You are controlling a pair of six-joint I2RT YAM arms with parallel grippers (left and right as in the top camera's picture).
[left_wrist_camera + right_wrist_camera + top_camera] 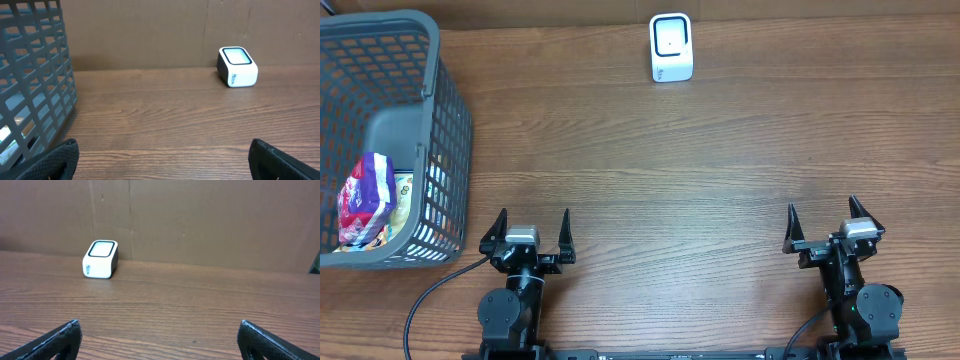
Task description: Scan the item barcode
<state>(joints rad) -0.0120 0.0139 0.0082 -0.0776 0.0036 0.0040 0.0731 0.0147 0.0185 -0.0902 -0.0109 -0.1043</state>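
Observation:
A purple and red snack packet (365, 200) lies inside the grey mesh basket (448, 95) at the left, with other packets partly hidden beneath it. The white barcode scanner (671, 48) stands at the far middle of the table; it also shows as a white scanner (238, 66) in the left wrist view and a white scanner (100, 259) in the right wrist view. My left gripper (527, 229) rests open near the front edge, just right of the basket. My right gripper (822, 221) rests open at the front right. Nothing sits between either pair of fingers.
The basket wall (32, 85) fills the left of the left wrist view. A brown cardboard backdrop (200, 220) runs along the far edge of the wooden table (670, 170). A black cable (430, 295) loops by the left arm's base.

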